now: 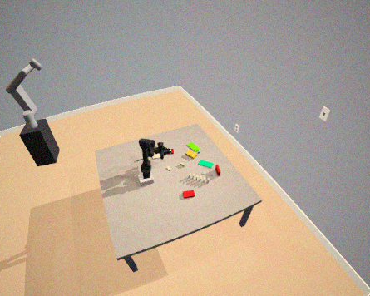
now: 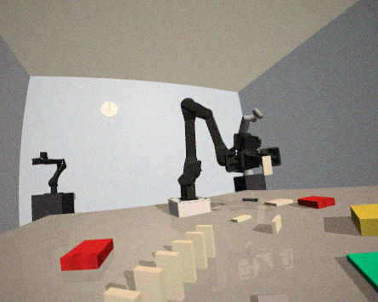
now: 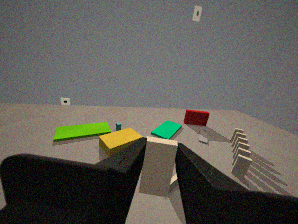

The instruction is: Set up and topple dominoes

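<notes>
My gripper point(image 1: 170, 151) point(image 2: 265, 159) point(image 3: 160, 145) is shut on a cream domino point(image 2: 267, 165) point(image 3: 159, 169) and holds it high above the table, far from the row. The row of several standing cream dominoes point(image 1: 199, 178) point(image 2: 178, 259) point(image 3: 242, 165) is evenly spaced, at the right in the wrist view. Another loose domino point(image 1: 182, 165) point(image 2: 276, 224) rests on an edge between the arm and the row; in the wrist view it is mostly hidden behind the held one. A small cream piece point(image 1: 169, 169) point(image 2: 241, 218) lies flat nearer the arm base.
Red blocks point(image 1: 189, 194) point(image 1: 218, 170) point(image 2: 87, 254) point(image 3: 196, 118) flank the row. Another red block point(image 2: 316, 202) lies beyond the gripper, near a flat cream slab point(image 2: 279, 202). Yellow point(image 1: 191, 155) point(image 3: 121, 140), teal point(image 1: 205, 164) point(image 3: 167, 129) and lime point(image 1: 193, 147) point(image 3: 82, 131) blocks lie beyond.
</notes>
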`<act>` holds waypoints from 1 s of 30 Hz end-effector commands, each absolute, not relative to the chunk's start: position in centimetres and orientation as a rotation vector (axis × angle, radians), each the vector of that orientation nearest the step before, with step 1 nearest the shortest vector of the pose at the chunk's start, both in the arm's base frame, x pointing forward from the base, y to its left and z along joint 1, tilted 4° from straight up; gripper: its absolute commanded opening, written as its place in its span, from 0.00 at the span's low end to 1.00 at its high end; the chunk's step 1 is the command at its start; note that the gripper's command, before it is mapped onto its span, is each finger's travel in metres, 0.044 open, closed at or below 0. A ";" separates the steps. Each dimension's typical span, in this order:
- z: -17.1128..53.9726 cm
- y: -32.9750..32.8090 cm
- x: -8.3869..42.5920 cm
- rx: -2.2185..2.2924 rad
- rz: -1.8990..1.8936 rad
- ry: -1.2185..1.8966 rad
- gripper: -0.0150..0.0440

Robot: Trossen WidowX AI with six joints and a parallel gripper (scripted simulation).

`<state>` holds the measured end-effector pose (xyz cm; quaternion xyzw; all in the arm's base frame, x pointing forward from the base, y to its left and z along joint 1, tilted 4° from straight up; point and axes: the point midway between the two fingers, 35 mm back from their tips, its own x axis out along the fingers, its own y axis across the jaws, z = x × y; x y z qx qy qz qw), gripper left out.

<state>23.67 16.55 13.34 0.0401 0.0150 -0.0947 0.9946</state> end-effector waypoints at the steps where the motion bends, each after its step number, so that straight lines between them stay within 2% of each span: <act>1: 13.3 16.3 23.5 0.073 -0.196 0.030 0.44; 30: 8.9 17.1 24.4 0.089 -0.204 0.049 0.44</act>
